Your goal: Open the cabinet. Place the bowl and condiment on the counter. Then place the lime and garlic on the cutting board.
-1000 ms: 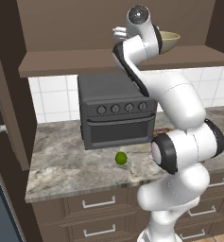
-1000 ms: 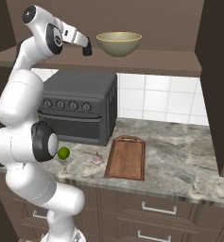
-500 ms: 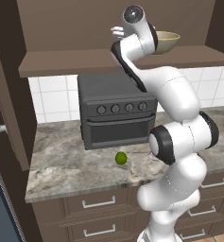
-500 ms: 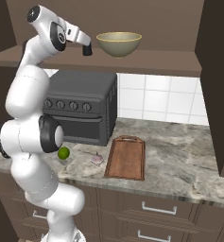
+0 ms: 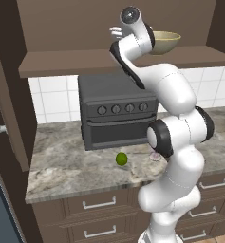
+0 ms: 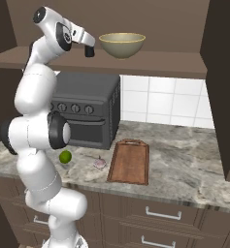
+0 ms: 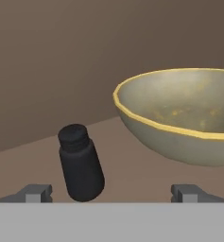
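Note:
The cabinet stands open, and its shelf carries the pale olive bowl. The small black condiment stands on that shelf, left of the bowl and just ahead of my open gripper, nearer the left fingertip. Nothing is held. Down on the counter the lime and the garlic lie left of the cutting board.
A dark toaster oven stands on the counter below the shelf, under my raised arm. The cabinet's left door hangs open. Drawers with silver handles run below the counter edge.
The arm's middle links have shifted. The hand has stayed at the shelf, drifting slightly left in the left base view. The jaws stay open.

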